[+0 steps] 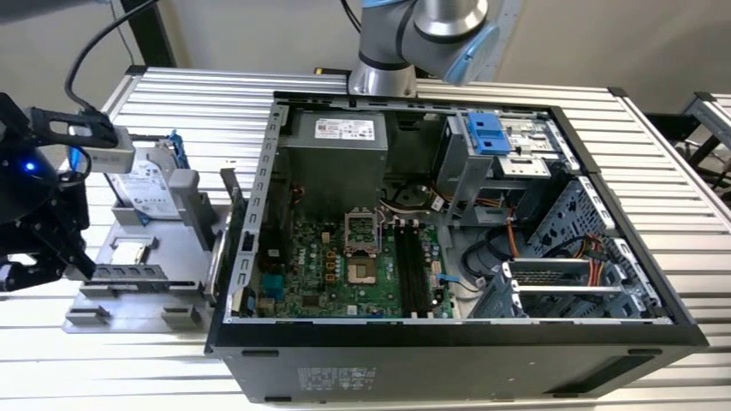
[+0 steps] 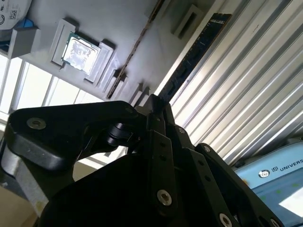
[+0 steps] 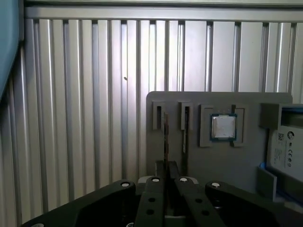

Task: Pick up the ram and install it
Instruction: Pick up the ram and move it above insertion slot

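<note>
The pick-up step is in hand. The gripper (image 2: pixel 156 105) is clenched on the ram (image 2: pixel 196 49): in the second wrist view its two fingers meet on the stick's thin faces, and a long portion of the board projects away from them over the ribbed table (image 3: pixel 85 94). In the first wrist view the ram appears edge-on above the grey holder plate (image 1: pixel 132 301), which also carries the square chip (image 3: pixel 223 127) and the hard drive (image 1: pixel 146 184). The stick is fully clear of its holder slot. This station stands at the exterior view's left, well apart from the black memory slots (image 1: pixel 417 274) inside the open computer case (image 1: pixel 457 332). Judgement: installation is not yet begun. It calls for a firm pinch, the board's long edge aligned with a slot, and a straight, square press.
</note>
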Available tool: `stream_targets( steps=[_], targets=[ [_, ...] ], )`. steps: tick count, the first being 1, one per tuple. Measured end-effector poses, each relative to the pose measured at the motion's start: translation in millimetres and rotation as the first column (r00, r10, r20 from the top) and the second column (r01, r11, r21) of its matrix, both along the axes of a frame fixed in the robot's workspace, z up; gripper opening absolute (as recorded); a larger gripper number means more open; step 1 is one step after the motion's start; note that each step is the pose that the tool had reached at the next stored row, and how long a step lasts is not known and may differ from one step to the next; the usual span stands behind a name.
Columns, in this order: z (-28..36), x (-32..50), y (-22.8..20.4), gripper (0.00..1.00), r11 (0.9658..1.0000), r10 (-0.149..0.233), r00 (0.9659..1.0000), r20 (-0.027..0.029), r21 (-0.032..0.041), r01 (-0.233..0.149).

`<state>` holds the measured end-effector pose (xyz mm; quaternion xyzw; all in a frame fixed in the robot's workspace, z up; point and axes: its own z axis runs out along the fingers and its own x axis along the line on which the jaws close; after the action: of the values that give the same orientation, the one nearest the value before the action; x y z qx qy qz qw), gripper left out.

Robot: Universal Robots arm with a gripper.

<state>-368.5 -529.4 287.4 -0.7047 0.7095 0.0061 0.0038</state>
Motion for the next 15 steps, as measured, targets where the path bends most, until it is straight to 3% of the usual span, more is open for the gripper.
stream_targets(
  steps=[15],
  targets=[
    [20.0,0.0,3.6,0.0,1.0,0.0,1.0,0.0018,0.0,0.0]
  ],
)
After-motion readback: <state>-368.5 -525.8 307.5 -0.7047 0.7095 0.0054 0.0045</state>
